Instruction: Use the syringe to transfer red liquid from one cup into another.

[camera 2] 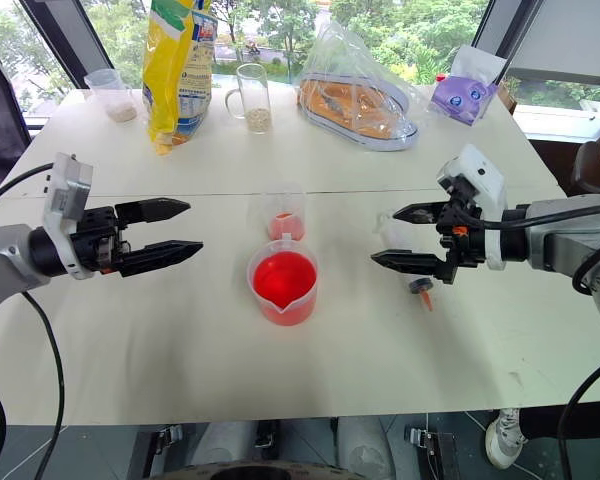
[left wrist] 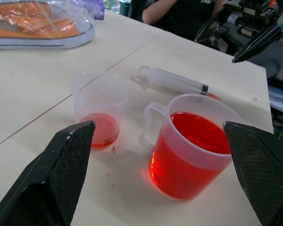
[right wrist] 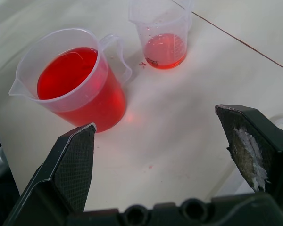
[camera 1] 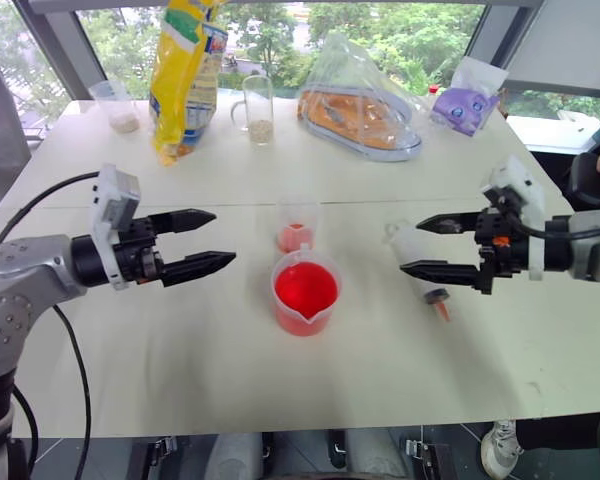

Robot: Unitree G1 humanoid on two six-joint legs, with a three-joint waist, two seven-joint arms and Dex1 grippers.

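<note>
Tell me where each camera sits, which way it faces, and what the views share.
Left and right eye views: on the head, looking forward and down over the table; both arms show, left pincer and right pincer open and empty.
Left wrist view: along the left fingers, across the beaker and small cup to the syringe.
Right wrist view: along the right fingers, toward the same beaker and cup.
Shared: every view shows the beaker of red liquid and the small cup.
</note>
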